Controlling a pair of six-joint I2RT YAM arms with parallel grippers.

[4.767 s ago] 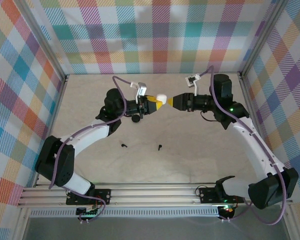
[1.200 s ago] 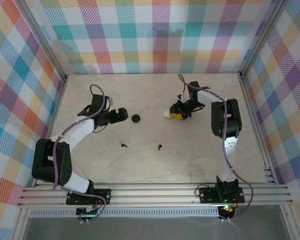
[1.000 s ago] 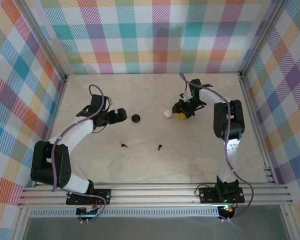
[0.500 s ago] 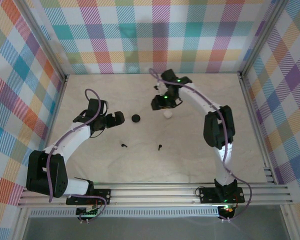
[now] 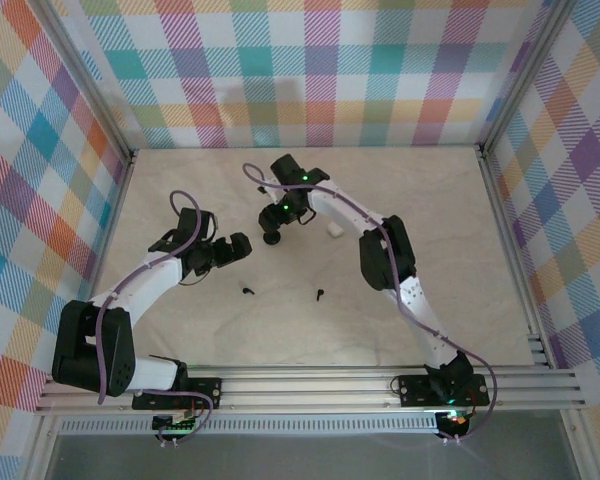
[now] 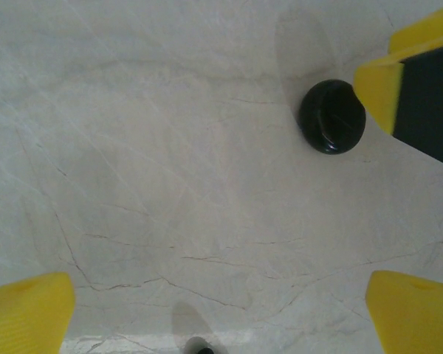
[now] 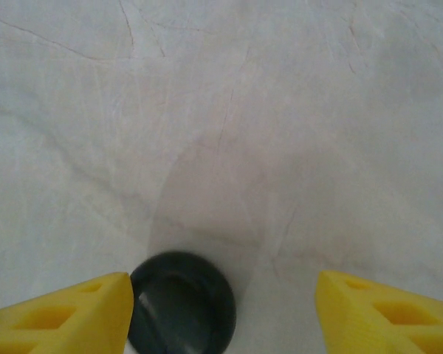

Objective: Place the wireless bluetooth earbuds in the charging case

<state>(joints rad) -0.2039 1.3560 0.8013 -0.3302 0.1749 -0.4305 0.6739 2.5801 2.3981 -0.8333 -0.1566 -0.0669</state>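
Spreading wider than a second ago, the jaws of the right gripper (image 7: 223, 295) are now held apart on nothing, with the black case (image 7: 181, 304) just inside one finger. The white case (image 5: 333, 231) has been let go and left mid-tabletop (image 5: 430, 260), and the arm has been swung across to the black one. The left gripper (image 6: 221, 317) is held wide and empty nearby. Two black earbuds (image 5: 247, 291) lie untouched towards the near edge. The black case is judged the next thing to be gripped and opened for them.

White-and-black arms (image 5: 145, 282) — purple cables (image 5: 177, 205), yellow fingertips (image 7: 376, 313).
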